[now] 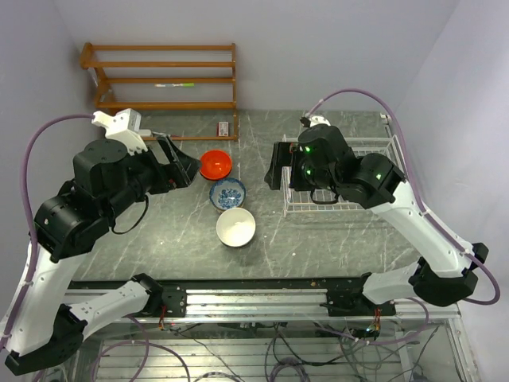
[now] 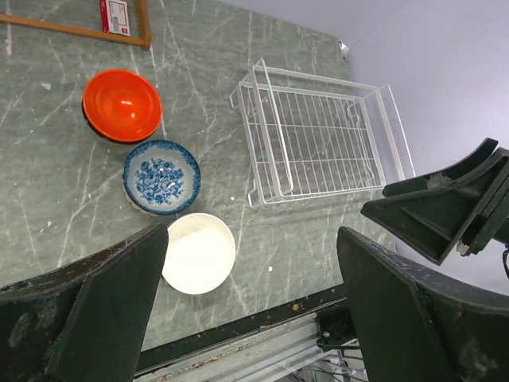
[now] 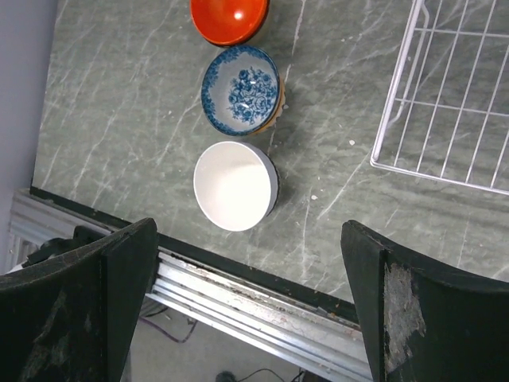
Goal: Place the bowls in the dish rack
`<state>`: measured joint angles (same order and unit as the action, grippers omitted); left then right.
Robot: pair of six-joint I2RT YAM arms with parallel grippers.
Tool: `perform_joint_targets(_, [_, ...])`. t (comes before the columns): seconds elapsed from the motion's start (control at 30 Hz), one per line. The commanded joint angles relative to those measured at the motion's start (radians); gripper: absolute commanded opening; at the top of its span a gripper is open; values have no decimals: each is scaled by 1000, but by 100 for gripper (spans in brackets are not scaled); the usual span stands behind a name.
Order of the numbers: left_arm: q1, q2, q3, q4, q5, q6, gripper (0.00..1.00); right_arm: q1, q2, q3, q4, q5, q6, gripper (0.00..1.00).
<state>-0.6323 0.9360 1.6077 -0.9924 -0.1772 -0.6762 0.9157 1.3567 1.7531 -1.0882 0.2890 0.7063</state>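
Three bowls sit in a row on the grey table: an orange-red bowl (image 1: 215, 165) farthest, a blue-and-white patterned bowl (image 1: 227, 193) in the middle, a plain white bowl (image 1: 236, 227) nearest. They also show in the left wrist view (image 2: 122, 105) (image 2: 162, 177) (image 2: 198, 253) and the right wrist view (image 3: 229, 17) (image 3: 241, 89) (image 3: 235, 185). The white wire dish rack (image 1: 374, 147) stands at the right, empty (image 2: 318, 139) (image 3: 445, 103). My left gripper (image 1: 181, 165) is open, held high left of the bowls. My right gripper (image 1: 280, 171) is open, raised between the bowls and the rack.
A brown wooden shelf unit (image 1: 163, 76) stands at the back left against the wall. A small red-and-white box (image 1: 224, 127) lies by its foot. The table's front edge and metal rail (image 1: 262, 298) run along the near side.
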Motion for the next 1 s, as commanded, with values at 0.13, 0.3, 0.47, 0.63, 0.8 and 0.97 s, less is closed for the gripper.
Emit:
perform_joint_targets(0.13, [-4, -10, 7, 5, -19, 13, 99, 0, -45, -49, 54, 8, -2, 100])
perform_joint_targets(0.3, [-4, -25, -5, 0, -23, 2, 99, 0, -101, -152, 153, -53, -84, 100])
perform_joint_targets(0.47, [-4, -44, -10, -18, -27, -10, 99, 1, -79, -181, 151, -98, -135, 97])
perform_joint_targets(0.63, [-4, -78, -14, -53, -70, -25, 99, 4, -41, -210, 142, -147, -147, 86])
perform_joint_targets(0.8, [-4, -116, 24, -131, -173, -49, 99, 52, 5, -258, 166, -191, -129, 78])
perform_joint_targets(0.97, [-4, -151, 40, -173, -235, -62, 99, 151, 85, -223, 170, -143, -112, 73])
